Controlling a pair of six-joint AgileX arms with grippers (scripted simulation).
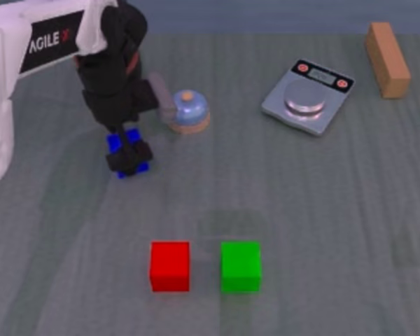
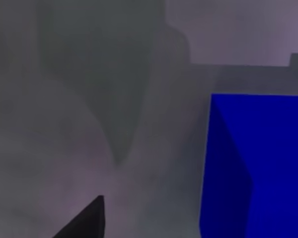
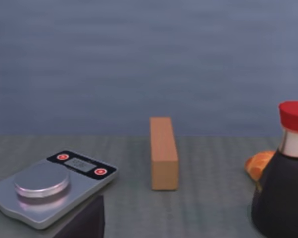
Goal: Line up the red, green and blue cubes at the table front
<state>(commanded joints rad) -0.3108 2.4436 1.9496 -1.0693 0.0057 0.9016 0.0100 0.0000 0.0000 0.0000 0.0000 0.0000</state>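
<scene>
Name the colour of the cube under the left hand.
Deep blue cube; the left wrist view shows it best.

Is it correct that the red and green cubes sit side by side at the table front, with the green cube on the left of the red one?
Not quite. The top view shows the red cube and green cube side by side at the table front, but the green one is on the right of the red one.

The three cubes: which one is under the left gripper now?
The blue cube. The left gripper sits over it near the bell, while the red cube and green cube stand side by side, apart, at the table front.
</scene>
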